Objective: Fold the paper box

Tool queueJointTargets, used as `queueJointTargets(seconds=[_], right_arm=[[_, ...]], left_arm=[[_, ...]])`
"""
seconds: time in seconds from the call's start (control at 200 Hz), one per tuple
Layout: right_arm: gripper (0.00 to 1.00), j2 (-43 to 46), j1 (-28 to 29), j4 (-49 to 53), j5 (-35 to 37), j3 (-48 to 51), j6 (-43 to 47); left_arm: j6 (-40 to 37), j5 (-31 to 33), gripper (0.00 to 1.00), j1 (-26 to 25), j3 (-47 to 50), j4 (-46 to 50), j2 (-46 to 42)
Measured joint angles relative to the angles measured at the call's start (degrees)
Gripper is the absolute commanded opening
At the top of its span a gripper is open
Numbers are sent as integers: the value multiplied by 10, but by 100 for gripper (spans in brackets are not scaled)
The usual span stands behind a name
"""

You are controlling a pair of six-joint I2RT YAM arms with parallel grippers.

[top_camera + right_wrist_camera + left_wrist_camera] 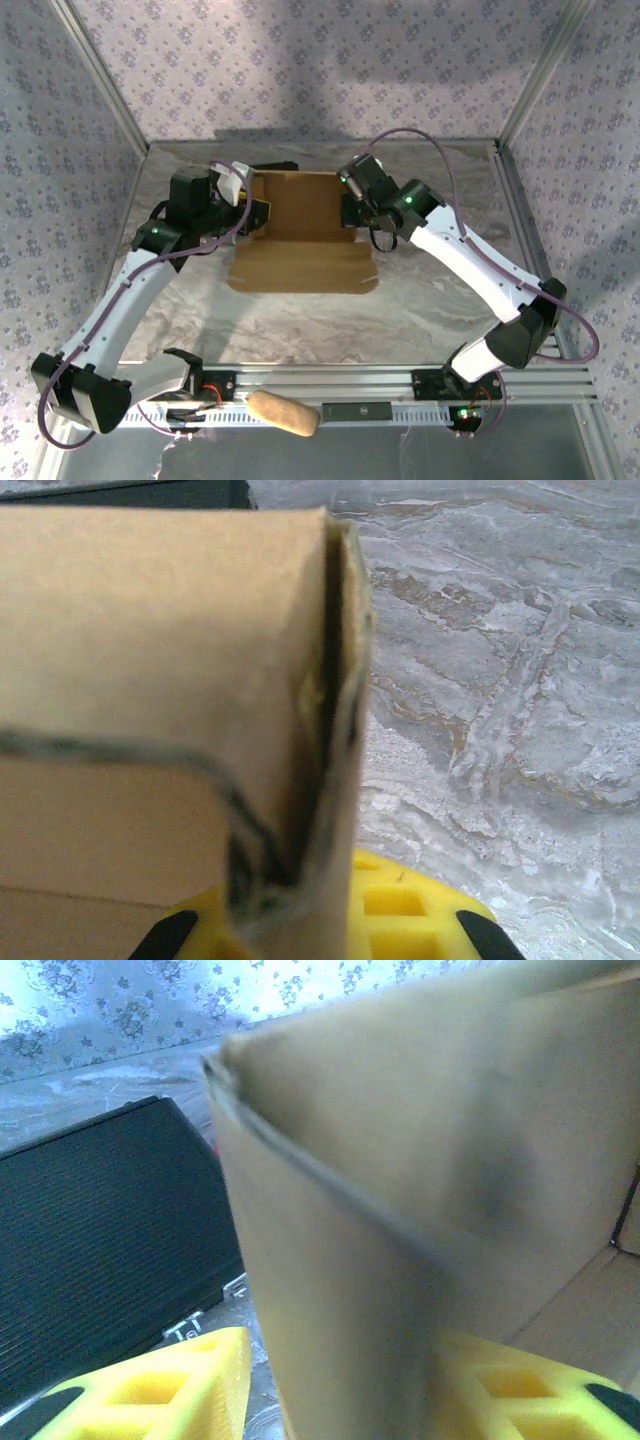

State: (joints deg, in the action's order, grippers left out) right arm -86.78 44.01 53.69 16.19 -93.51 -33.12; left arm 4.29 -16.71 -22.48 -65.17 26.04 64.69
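The paper box (pixel 300 235) is brown cardboard in the middle of the table, with its side walls raised and a wide flap lying flat toward me. My left gripper (pixel 257 212) is at the box's left wall. In the left wrist view that wall (pixel 400 1210) stands between the yellow fingers (pixel 180 1390), with a strip of table showing between the left finger and the cardboard, so the left gripper (pixel 350 1405) is open. My right gripper (pixel 353 213) is at the right wall. There the right gripper (pixel 300 930) is shut on the doubled-over cardboard wall (pixel 200 660).
A black rectangular case (pixel 100 1230) lies just left of and behind the box (pixel 272 167). A tan bread-like lump (pixel 285 412) rests on the rail at the near edge. Aluminium frame posts and patterned walls close in the marbled table (pixel 430 290).
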Motion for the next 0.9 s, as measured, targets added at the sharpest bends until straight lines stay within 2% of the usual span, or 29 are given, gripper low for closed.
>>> queueJointTargets(seconds=[0.115,0.195,0.235,0.315,0.37,0.675,0.9], right_arm=[[0,0,1,-1,-7,0,1],[0,0,1,-1,-8,0,1],[0,0,1,-1,-8,0,1],[0,0,1,0,-6,0,1],[0,0,1,1,-6,0,1],[0,0,-6,12,-4,0,1],[0,0,-10,12,-6,0,1]], left_arm=[[-5,2,31,-3,0,-4,0],[-8,4,30,-3,0,-6,0],[-8,4,33,-3,0,-6,0],[-10,6,47,-6,0,-6,0],[-7,9,51,-10,0,-7,-1],[-7,9,52,-23,5,-5,-46],[-8,-36,51,-4,7,-1,-57]])
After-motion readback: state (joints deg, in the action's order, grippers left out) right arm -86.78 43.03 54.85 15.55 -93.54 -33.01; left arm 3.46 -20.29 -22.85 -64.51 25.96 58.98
